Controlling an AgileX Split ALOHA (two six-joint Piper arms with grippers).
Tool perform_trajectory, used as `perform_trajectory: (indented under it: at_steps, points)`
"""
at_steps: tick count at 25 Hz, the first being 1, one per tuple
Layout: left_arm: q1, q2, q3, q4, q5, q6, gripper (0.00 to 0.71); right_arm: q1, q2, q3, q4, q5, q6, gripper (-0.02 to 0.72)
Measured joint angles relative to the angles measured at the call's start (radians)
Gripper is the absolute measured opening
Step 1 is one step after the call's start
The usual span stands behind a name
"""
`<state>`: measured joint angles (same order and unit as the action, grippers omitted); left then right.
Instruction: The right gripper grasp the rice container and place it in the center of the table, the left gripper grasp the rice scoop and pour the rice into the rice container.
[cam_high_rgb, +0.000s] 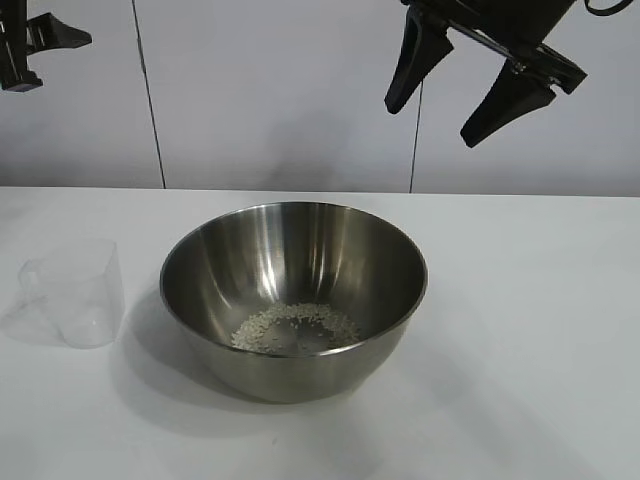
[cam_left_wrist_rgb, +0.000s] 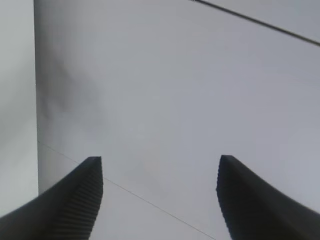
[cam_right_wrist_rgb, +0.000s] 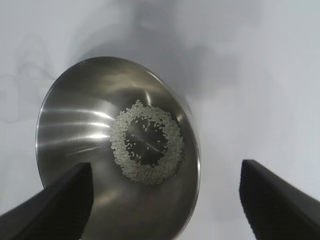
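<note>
With the small white grains of rice (cam_high_rgb: 296, 326) already lying in the big shiny steel bowl (cam_high_rgb: 294, 296) at the middle of the plain white desk (cam_high_rgb: 520, 330), the job looks finished. The clear plastic measuring cup (cam_high_rgb: 76, 292) stands empty just beside it. Both black claws, right (cam_high_rgb: 452, 88) and left (cam_left_wrist_rgb: 159, 196), hang high, jaws wide, holding nothing.
</note>
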<state>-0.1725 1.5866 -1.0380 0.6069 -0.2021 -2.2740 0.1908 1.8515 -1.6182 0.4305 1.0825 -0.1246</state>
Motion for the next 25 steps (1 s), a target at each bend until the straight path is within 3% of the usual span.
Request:
perform_trajectory:
  at_steps: [3,7,10,13,16,20,25]
  points:
    - [0.001,0.000,0.000,0.099,-0.106,0.342,0.476,0.000,0.000,0.000,0.000,0.000,0.000,0.558]
    - [0.001,0.000,0.000,0.329,-0.256,0.800,0.476,0.000,0.000,0.000,0.000,-0.003,-0.001,0.558]
    - [0.001,0.000,0.000,0.551,-0.293,1.109,0.476,0.000,0.000,0.000,0.000,-0.003,-0.003,0.558]
    - [0.001,0.000,0.000,0.666,-0.294,1.333,0.476,0.000,0.000,0.000,0.000,-0.003,-0.003,0.558]
    - [0.001,0.000,-0.001,0.693,-0.241,1.412,0.476,0.000,0.000,0.000,0.000,-0.003,-0.003,0.558]
    - [-0.014,0.000,-0.034,0.790,-0.063,1.366,0.476,0.000,0.000,0.000,0.000,-0.004,-0.003,0.558]
    - [-0.110,0.000,-0.077,0.942,0.202,1.151,0.476,0.000,0.000,0.000,0.000,-0.008,-0.003,0.558]
